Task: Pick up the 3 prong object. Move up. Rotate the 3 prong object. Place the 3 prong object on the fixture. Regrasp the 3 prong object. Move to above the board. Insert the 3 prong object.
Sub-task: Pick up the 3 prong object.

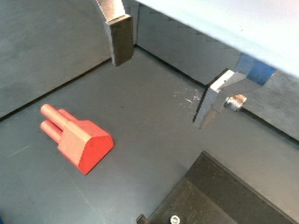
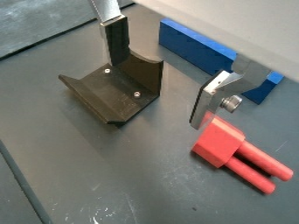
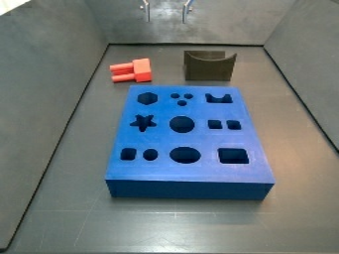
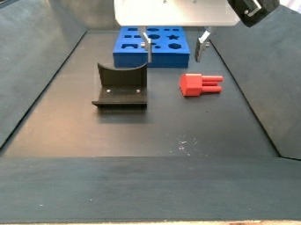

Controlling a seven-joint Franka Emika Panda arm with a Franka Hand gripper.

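Observation:
The 3 prong object (image 1: 76, 138) (image 2: 239, 149) is a small red-orange block lying flat on the dark floor, prongs pointing away from the fixture (image 4: 121, 86) (image 2: 117, 87). In the side views the object (image 3: 130, 70) (image 4: 200, 84) lies beside the fixture (image 3: 208, 65), past one end of the blue board (image 3: 185, 129) (image 4: 153, 46). My gripper (image 1: 166, 74) (image 2: 163, 74) (image 4: 174, 48) hangs open above the floor between fixture and object, nothing between its fingers (image 1: 119, 39). It touches neither. In a side view only the gripper's tips (image 3: 166, 10) show at the frame's edge.
Grey sloping walls (image 3: 54, 109) (image 4: 41, 79) close in the floor on both sides. A corner of the board (image 2: 216, 57) lies just behind the gripper. The fixture's base plate (image 1: 233, 197) shows in a wrist view.

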